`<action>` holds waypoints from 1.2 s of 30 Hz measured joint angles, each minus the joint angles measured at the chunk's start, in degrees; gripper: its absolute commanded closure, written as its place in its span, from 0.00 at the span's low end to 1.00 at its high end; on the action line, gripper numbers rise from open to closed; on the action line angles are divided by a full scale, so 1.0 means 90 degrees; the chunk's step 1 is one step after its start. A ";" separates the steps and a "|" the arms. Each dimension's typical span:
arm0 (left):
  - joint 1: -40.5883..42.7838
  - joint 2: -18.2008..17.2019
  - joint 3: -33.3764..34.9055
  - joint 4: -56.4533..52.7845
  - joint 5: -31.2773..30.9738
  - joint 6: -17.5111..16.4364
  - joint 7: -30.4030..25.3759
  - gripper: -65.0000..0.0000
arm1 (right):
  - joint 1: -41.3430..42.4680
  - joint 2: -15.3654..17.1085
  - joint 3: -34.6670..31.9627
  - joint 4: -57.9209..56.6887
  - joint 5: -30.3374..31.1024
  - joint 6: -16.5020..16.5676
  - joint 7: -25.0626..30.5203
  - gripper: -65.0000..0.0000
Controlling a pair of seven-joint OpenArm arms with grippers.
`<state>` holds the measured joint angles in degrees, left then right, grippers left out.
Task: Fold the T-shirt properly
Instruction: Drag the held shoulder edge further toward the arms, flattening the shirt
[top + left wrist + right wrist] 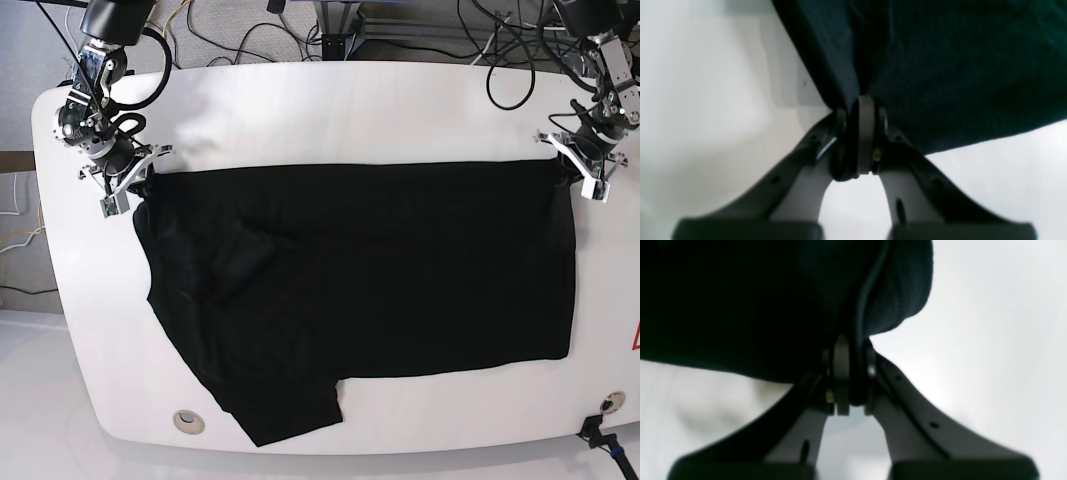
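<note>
The black T-shirt lies spread across the white table, stretched taut along its far edge, with one sleeve hanging toward the front left. My left gripper is shut on the shirt's far left corner; the left wrist view shows its fingertips pinching dark cloth. My right gripper is shut on the far right corner; the right wrist view shows its fingertips clamped on a fold of cloth. No orange tag shows.
Cables run behind the table's far edge. A round hole sits near the front left edge. A small black fitting is at the front right corner.
</note>
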<state>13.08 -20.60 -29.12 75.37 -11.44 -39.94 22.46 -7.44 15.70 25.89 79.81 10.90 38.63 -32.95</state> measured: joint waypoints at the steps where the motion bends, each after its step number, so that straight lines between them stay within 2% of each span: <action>1: 0.0134 -0.0010 -0.0002 0.0087 -0.0007 0.0005 -0.0015 1.00 | -0.0158 0.0002 -0.0005 0.0134 -0.0007 -0.0005 -0.0002 1.00; 6: 0.0746 -0.0034 -0.0015 0.0461 -0.0058 0.0029 -0.0143 1.00 | -0.1018 -0.0034 -0.0002 0.0988 -0.0017 -0.0024 -0.0061 1.00; 10: 0.1168 -0.0063 -0.0051 0.0590 -0.0189 0.0051 -0.0294 1.00 | -0.1753 -0.0036 0.0005 0.1613 -0.0017 -0.0049 -0.0338 1.00; 14: 0.1651 -0.0080 -0.0075 0.0738 -0.0321 0.0056 -0.0510 1.00 | -0.2314 -0.0325 0.0374 0.2115 -0.0068 -0.0012 -0.0406 1.00; 17: 0.2028 -0.0075 -0.0085 0.1022 -0.0287 0.0056 -0.0478 1.00 | -0.2637 -0.0333 0.0459 0.2334 -0.0063 -0.0005 -0.0551 1.00; 24: 0.2754 0.0044 -0.0109 0.1528 -0.0289 0.0056 -0.0454 1.00 | -0.2892 -0.0330 0.0464 0.2467 -0.0039 -0.0024 -0.0529 1.00; 34: 0.2834 0.0007 -0.0109 0.1542 -0.0291 0.0049 -0.0457 1.00 | -0.2990 -0.0333 0.0466 0.2497 -0.0019 -0.0027 -0.0520 1.00; 35: 0.2837 0.0002 -0.0109 0.1542 -0.0291 0.0049 -0.0459 0.99 | -0.2987 -0.0333 0.0471 0.2497 -0.0019 -0.0024 -0.0520 1.00; 36: 0.2839 -0.0051 -0.0100 0.1542 -0.0289 0.0044 -0.0454 0.93 | -0.2990 -0.0333 0.0476 0.2489 -0.0017 -0.0024 -0.0520 1.00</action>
<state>38.63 -21.06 -30.02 89.25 -14.04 -39.55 18.37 -34.35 12.71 30.17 102.21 10.74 38.41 -37.63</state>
